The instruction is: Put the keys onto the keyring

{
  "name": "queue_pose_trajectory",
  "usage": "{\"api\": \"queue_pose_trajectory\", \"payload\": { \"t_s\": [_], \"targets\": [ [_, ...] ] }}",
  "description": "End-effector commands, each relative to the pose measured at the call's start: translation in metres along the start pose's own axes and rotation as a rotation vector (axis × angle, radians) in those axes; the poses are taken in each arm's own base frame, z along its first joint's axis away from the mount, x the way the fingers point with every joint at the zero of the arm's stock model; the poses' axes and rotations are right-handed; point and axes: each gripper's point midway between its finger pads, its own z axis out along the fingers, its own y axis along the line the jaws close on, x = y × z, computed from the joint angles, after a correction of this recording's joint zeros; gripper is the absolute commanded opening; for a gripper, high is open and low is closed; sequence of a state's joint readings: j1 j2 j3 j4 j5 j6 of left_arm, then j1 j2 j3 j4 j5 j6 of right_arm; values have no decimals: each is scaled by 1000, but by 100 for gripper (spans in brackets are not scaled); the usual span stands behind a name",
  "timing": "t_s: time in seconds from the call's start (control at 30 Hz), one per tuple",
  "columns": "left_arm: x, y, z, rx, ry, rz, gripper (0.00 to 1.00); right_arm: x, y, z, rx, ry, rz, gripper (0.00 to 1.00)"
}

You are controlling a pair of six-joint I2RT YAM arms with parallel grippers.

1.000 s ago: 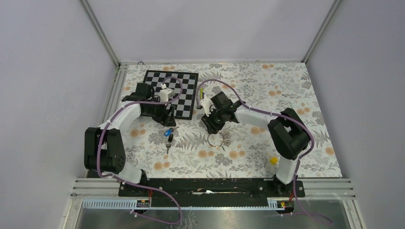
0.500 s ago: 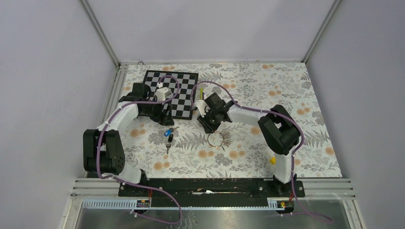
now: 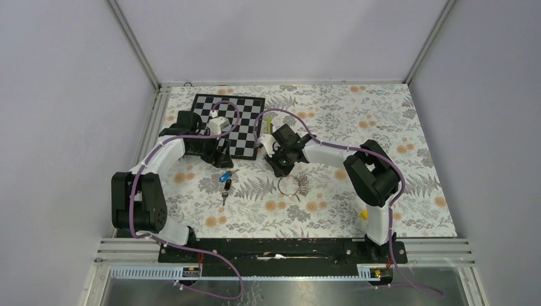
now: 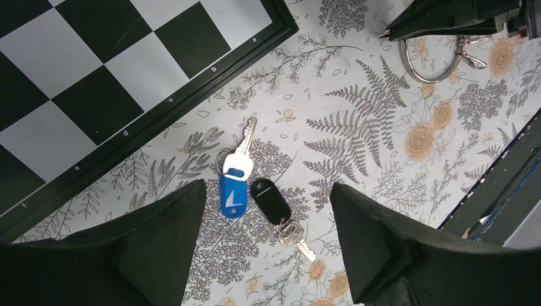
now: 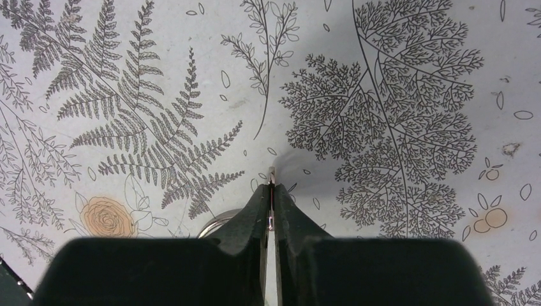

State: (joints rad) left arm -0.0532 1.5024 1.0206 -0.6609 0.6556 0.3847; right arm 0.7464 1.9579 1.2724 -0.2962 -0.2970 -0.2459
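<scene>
The keys lie side by side on the floral cloth. One has a blue tag (image 4: 233, 192) (image 3: 225, 178), the other a black tag (image 4: 270, 200) (image 3: 224, 197) with its silver blade (image 4: 297, 237) pointing toward me. My left gripper (image 4: 268, 194) (image 3: 221, 157) hovers above them, open, one finger on either side, touching neither. The keyring (image 3: 291, 185) (image 4: 432, 62) rests right of centre. My right gripper (image 5: 272, 191) (image 3: 281, 168) is down at the keyring's far edge, shut on a thin metal piece that pokes out edge-on between the tips. An arc of the ring's wire (image 5: 215, 224) shows left of the fingers.
A black-and-white chessboard (image 3: 233, 120) (image 4: 96, 76) lies just behind the left gripper. A small yellow block (image 3: 364, 215) sits by the right arm's base. The right arm's fingers (image 4: 446, 16) show at the top right of the left wrist view.
The right gripper has closed from part open onto the keyring's edge and edged left; the ring shifted slightly toward it. The left arm has barely moved.
</scene>
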Motion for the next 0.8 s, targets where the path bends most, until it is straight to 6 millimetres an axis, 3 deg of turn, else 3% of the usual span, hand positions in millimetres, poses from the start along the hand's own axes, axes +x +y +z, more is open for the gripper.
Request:
{"api": "queue_pose_trajectory", "payload": {
  "t_s": [0.0,0.17,0.33,0.5,0.63,0.77],
  "targets": [
    [-18,-4,-4,40,-56,26,79,-25,3,-21,11,-52,-54,7],
    [-33,-26,-8,155,-113,62,79,-46,24,-58,-58,-141,-126,2],
    [-57,-61,-23,312,-190,122,79,-75,55,-119,-226,-314,-181,0],
    [-86,-109,-33,414,-235,256,78,-101,63,-180,-415,-475,-105,0],
    [-110,-153,-44,515,-263,340,72,-107,73,-204,-496,-528,-109,0],
    [-131,-183,-53,587,-276,373,64,-110,82,-220,-563,-563,-107,0]
  ]
}}
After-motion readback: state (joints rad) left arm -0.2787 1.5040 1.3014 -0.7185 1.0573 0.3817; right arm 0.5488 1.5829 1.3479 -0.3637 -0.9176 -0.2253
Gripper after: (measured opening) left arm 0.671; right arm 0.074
